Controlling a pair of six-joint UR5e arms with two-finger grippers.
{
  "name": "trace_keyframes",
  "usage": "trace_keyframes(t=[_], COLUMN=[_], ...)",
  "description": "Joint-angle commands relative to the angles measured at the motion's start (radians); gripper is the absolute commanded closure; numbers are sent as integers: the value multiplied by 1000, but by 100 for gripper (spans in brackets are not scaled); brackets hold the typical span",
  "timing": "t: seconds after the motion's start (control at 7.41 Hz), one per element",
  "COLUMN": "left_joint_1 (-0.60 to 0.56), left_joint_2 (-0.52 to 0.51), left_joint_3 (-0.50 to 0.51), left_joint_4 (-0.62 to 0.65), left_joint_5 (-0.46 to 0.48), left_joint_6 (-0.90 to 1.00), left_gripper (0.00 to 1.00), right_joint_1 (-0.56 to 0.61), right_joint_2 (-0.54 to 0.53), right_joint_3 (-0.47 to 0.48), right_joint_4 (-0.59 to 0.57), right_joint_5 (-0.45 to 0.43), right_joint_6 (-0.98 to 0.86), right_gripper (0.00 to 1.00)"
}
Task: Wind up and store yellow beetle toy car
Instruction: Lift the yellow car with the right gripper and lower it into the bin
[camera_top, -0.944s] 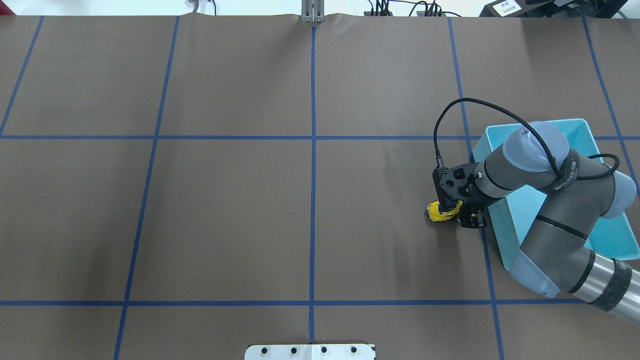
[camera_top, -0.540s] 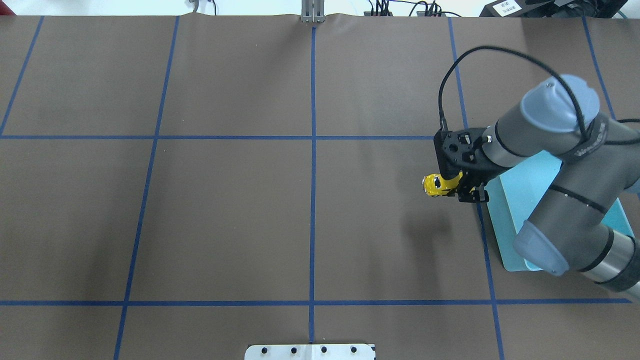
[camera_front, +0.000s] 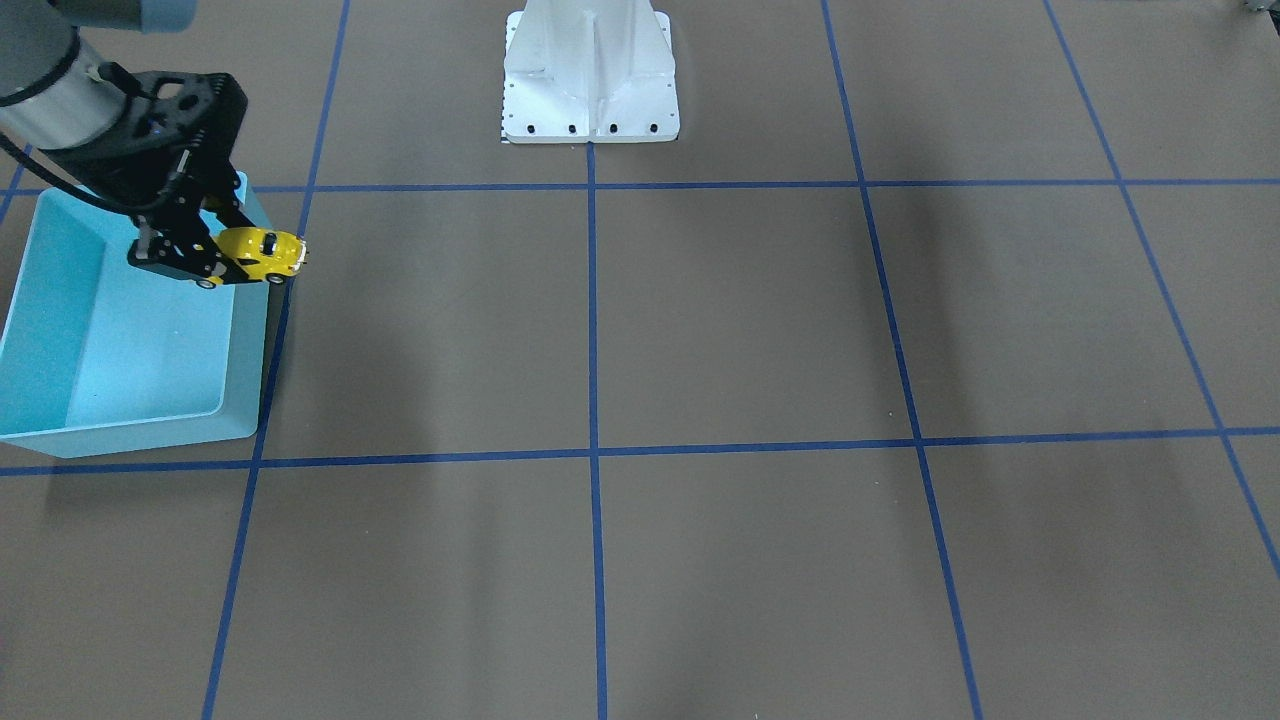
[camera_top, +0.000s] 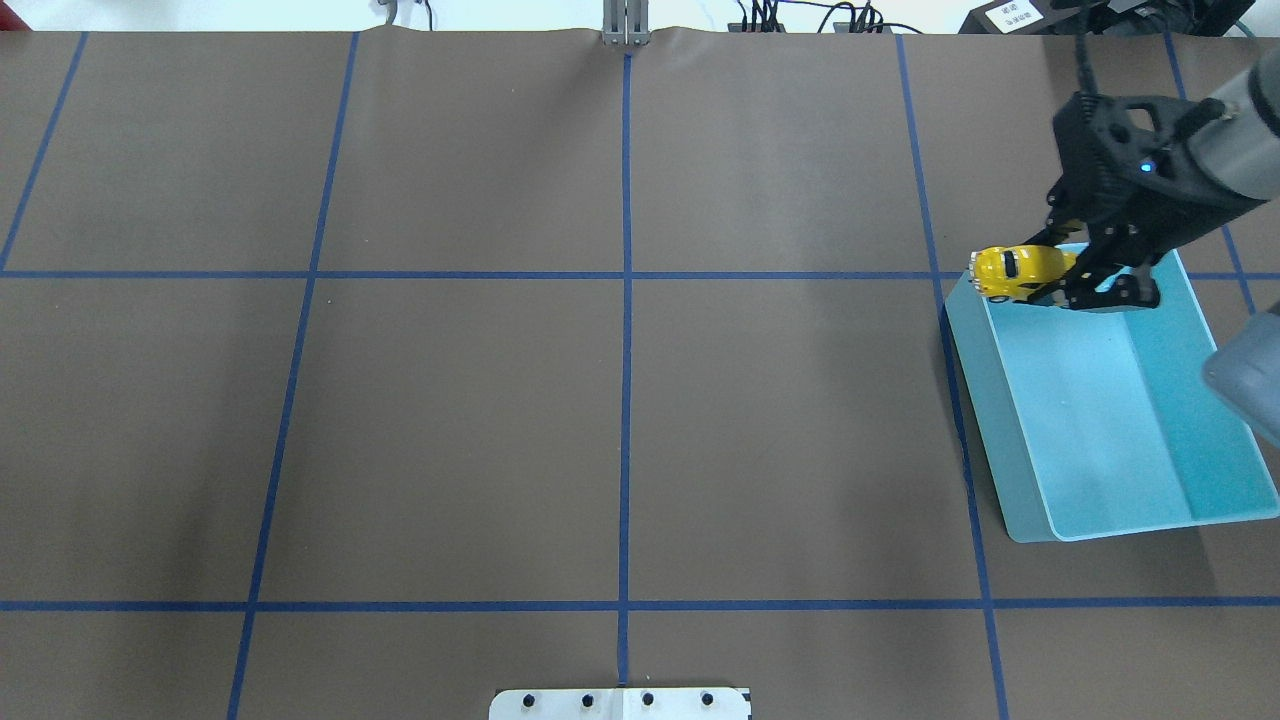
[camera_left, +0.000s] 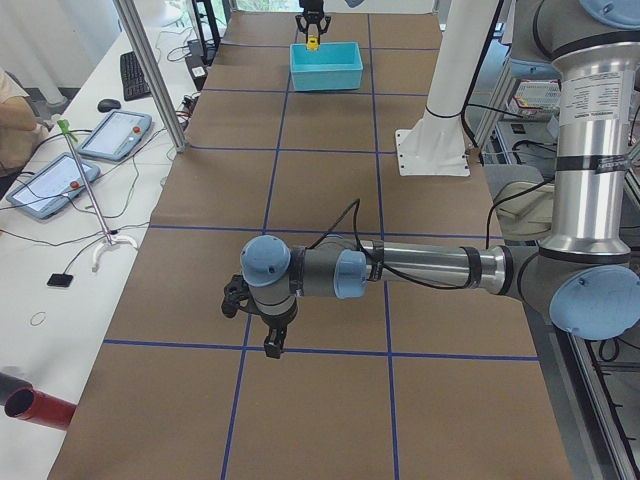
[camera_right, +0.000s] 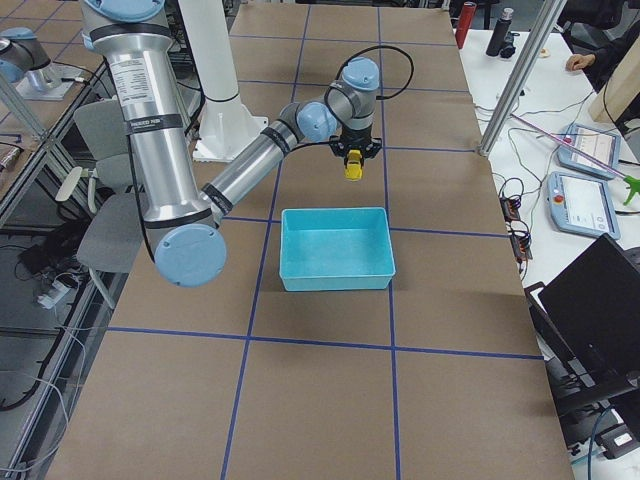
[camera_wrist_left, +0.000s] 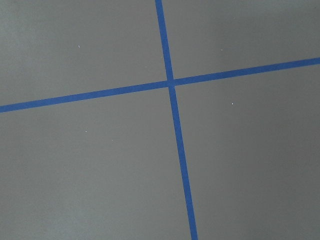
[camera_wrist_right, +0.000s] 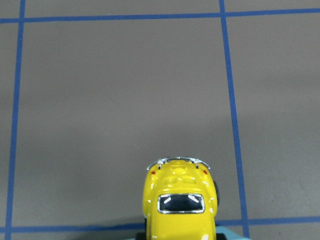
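Observation:
The yellow beetle toy car (camera_top: 1018, 270) hangs in the air, level, over the far left corner of the light blue bin (camera_top: 1100, 420). My right gripper (camera_top: 1072, 280) is shut on the car's rear end. The front-facing view shows the car (camera_front: 258, 252) held just over the bin's rim (camera_front: 245, 330). In the right wrist view the car (camera_wrist_right: 180, 205) fills the bottom centre, with brown table beyond it. My left gripper (camera_left: 271, 338) shows only in the exterior left view, low over the table; I cannot tell if it is open or shut.
The brown table is marked with a blue tape grid (camera_top: 626, 300). The bin holds nothing that I can see. A white robot base plate (camera_front: 590, 80) stands at the robot's edge. Tablets and cables (camera_left: 110, 135) lie on the side bench.
My right gripper has lifted the car off the table and carried it up, away from the robot and to the right, to the bin's far left corner.

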Motion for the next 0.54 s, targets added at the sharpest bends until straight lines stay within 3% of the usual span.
trace_keyframes(t=[0.0,0.4], left_joint_1=[0,0], left_joint_2=[5,5], left_joint_3=[0,-2], left_joint_4=[-1,-1], left_joint_5=[-1,-1], left_joint_6=[2,2], left_gripper=[0,0], right_joint_1=[36,29], right_joint_2=[-178,-201], right_joint_3=[7,-235], right_joint_4=[44,231], right_joint_5=[27,14], right_joint_6=[-203,-265], right_gripper=[100,100])
